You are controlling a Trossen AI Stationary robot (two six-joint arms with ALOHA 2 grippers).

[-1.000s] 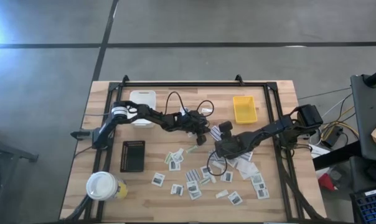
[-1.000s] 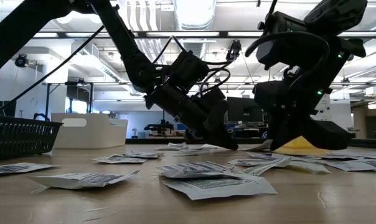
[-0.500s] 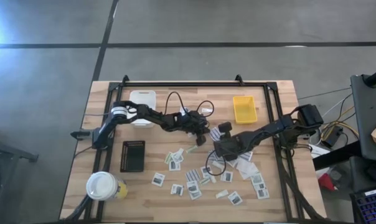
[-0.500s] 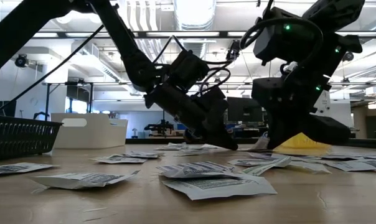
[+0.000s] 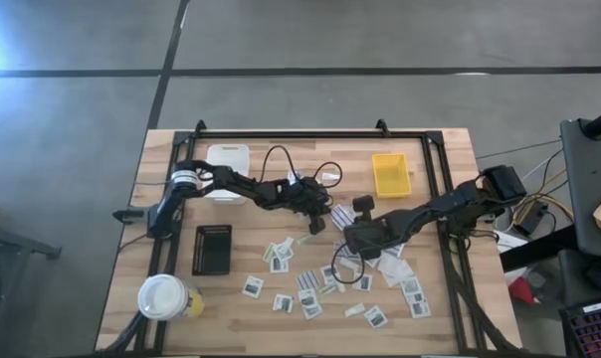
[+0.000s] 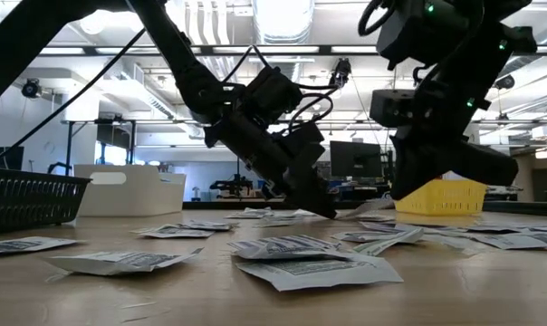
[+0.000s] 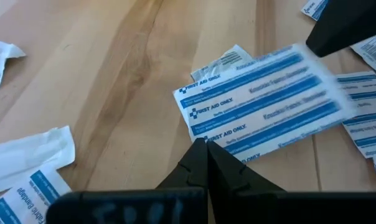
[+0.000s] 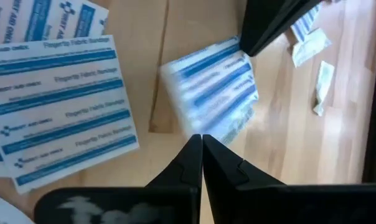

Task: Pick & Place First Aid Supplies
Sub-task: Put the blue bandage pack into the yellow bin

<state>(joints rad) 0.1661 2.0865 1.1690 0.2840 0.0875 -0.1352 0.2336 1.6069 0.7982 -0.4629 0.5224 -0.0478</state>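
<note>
A white packet strip with blue stripes (image 7: 263,93) hangs between my two grippers just above the table's middle; in the high view the strip (image 5: 342,217) is a small white patch. My left gripper (image 7: 205,144) is shut at one end of it, and my right gripper (image 8: 202,138) is shut at the opposite end. Seen from above, my left gripper (image 5: 320,225) comes from the table's left and my right gripper (image 5: 349,239) from the right. Many other first aid packets (image 5: 310,283) lie flat on the wood nearer the front edge. My left gripper pinches the strip's edge (image 7: 220,138) between its two shut fingers at one end. The fingers slant down from the table's left. The strip reaches away from them toward the other gripper, off the wood. My right gripper pinches the strip's opposite end (image 8: 210,124) between its shut fingers, slanting steeply down from the table's right. That end is blurred, and the strip stretches from here to my left gripper's fingers (image 8: 269,25).
A white tray (image 5: 228,159) and a yellow tray (image 5: 390,174) stand near the far edge. A black tray (image 5: 212,249) and a large cup (image 5: 163,296) stand at the near left. A wider striped packet sheet (image 8: 60,106) lies flat beside my right gripper.
My right gripper has risen and rolled, so the yellow tray behind it now shows under it in the low view. My left gripper has risen a little. The striped strip between them has come up off the table.
</note>
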